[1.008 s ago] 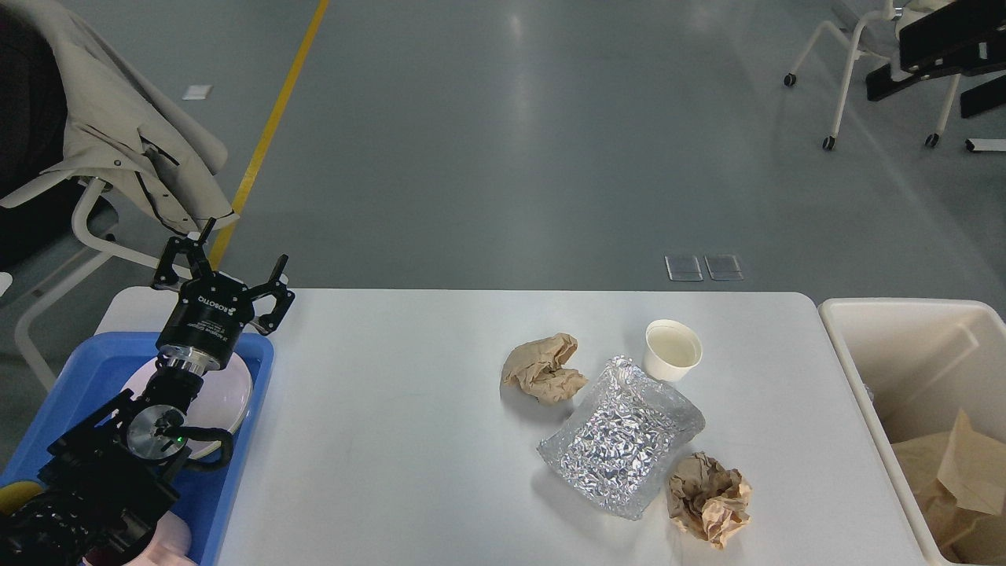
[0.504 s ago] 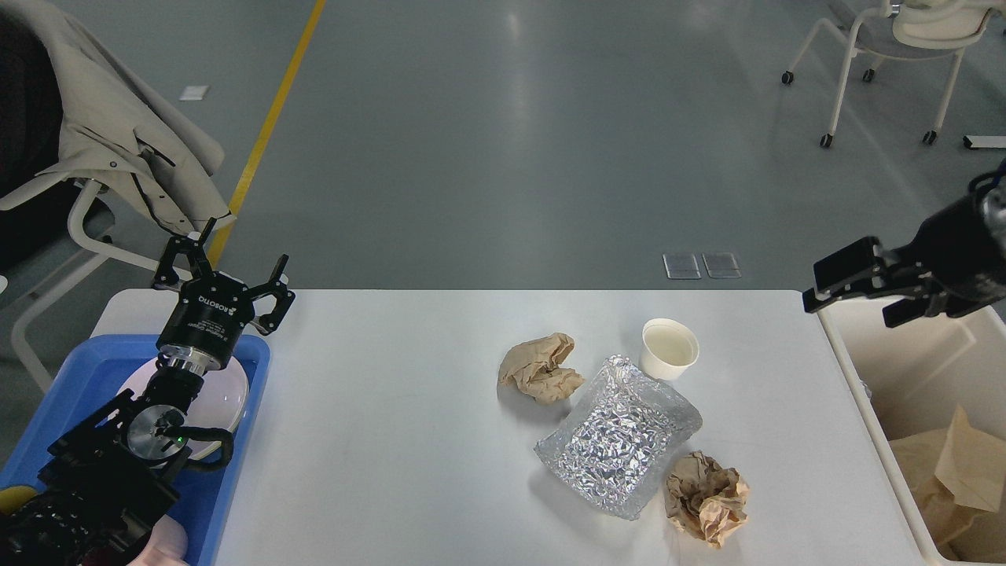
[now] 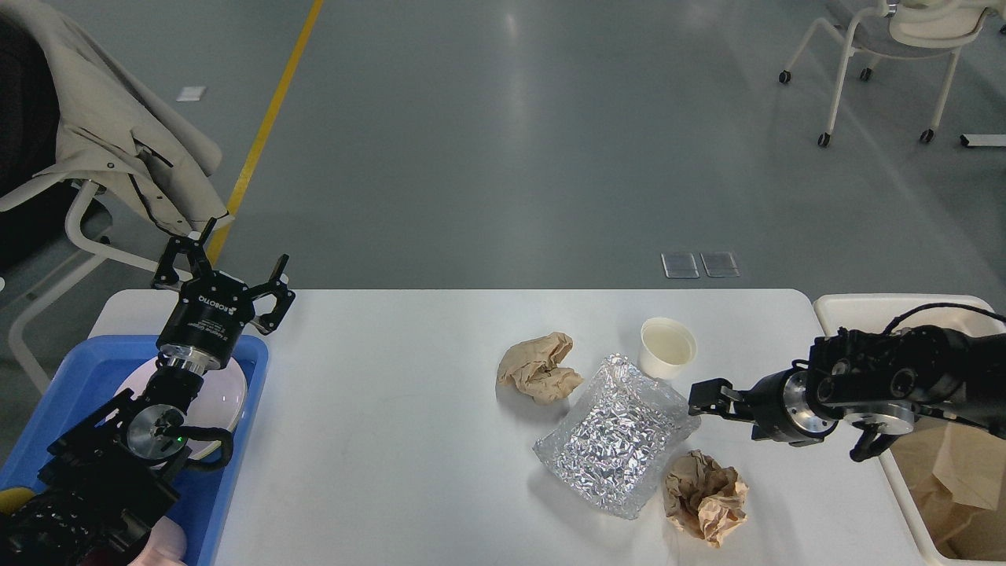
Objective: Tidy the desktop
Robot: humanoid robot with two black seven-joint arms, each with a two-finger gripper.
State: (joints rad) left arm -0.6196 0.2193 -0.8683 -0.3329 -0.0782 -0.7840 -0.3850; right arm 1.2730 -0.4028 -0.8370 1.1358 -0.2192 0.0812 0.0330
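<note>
**Operator:** Status. My right gripper (image 3: 702, 397) is low over the desktop (image 3: 409, 440), with its tip just beside the right edge of the clear pouch of crumpled foil. Its fingers are spread. My left gripper (image 3: 224, 271) hangs above the far end of the blue tray (image 3: 244, 369), its fingers spread and holding nothing.

**Supervisor:** Location of the work surface and the clutter?

**Operator:** The desktop fills the near half of the view. On it, right of centre: the foil pouch, a paper cup (image 3: 668, 347) just beyond it, one brown paper wad (image 3: 538, 368) to its left, and a second brown paper wad (image 3: 705, 497) at its near right corner. The cream bin (image 3: 845, 310) stands off the right edge.

**Supervisor:** Hazards from this position?

**Operator:** Three, in my judgement.
1. The cup appears to be empty. It stands close to my right wrist path; a sideways sweep could tip it.
2. Foil is thin and springy. A shallow pinch on its edge may tear or slip, and a push may slide the pouch into the left wad.
3. The right forearm lies over the bin rim, so a careless lift could catch the rim.
</note>
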